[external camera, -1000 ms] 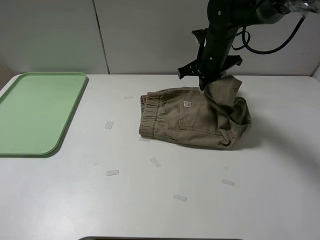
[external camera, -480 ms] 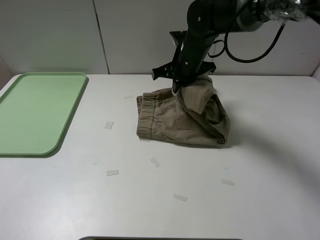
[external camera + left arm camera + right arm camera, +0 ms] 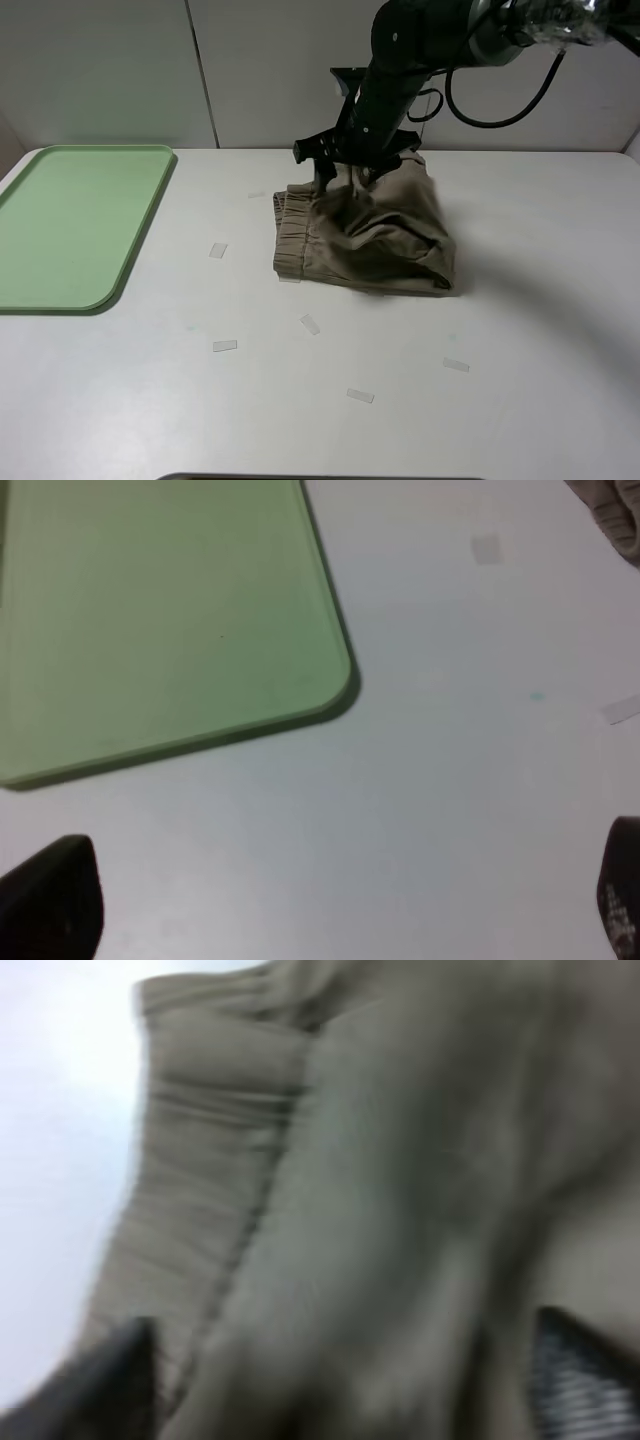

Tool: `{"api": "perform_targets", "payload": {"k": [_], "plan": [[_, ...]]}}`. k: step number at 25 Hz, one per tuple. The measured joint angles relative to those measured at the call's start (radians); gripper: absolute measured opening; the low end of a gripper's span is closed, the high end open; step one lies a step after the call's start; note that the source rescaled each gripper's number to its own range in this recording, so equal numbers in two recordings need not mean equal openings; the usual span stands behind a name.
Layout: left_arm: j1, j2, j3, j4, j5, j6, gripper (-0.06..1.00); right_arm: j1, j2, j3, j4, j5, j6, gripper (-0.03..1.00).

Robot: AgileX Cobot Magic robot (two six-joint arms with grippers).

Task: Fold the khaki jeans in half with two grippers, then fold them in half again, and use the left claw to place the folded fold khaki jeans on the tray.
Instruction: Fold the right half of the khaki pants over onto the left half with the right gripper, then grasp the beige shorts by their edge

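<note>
1. Toward the back of the white table (image 3: 150,400), the khaki jeans (image 3: 385,245) lie in a rumpled fold, waistband facing the tray (image 3: 70,225), well apart from it.
2. Right gripper (image 3: 345,178) hangs just above the jeans, jaws spread wide, cloth loose beneath.
3. Left gripper (image 3: 330,900) hovers over table beside the tray's corner, jaws wide.

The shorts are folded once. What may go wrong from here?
The right gripper is open close over the khaki jeans; rising, it may snag cloth and undo the fold. The top layer lies bunched, so the second fold may come uneven. The tray is far; a loose bundle might open.
</note>
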Motion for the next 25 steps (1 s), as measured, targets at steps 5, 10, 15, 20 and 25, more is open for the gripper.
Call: {"api": "perform_targets", "payload": {"k": [5,10,15,20,25], "plan": [[0.000,0.000,0.000,0.004,0.000,0.000,1.00,0.021,0.000,0.000,0.090,-0.003,-0.008,0.97],[0.000,0.000,0.000,0.004,0.000,0.000,1.00,0.025,0.000,0.000,0.090,-0.010,-0.013,0.99],[0.000,0.000,0.000,0.004,0.000,0.000,1.00,0.025,0.000,0.000,0.090,-0.011,-0.015,0.99],[0.000,0.000,0.000,0.004,0.000,0.000,1.00,0.025,0.000,0.000,0.100,-0.012,-0.015,0.99],[0.000,0.000,0.000,0.004,0.000,0.000,1.00,0.025,-0.010,-0.001,0.019,0.004,-0.034,0.99]]}}
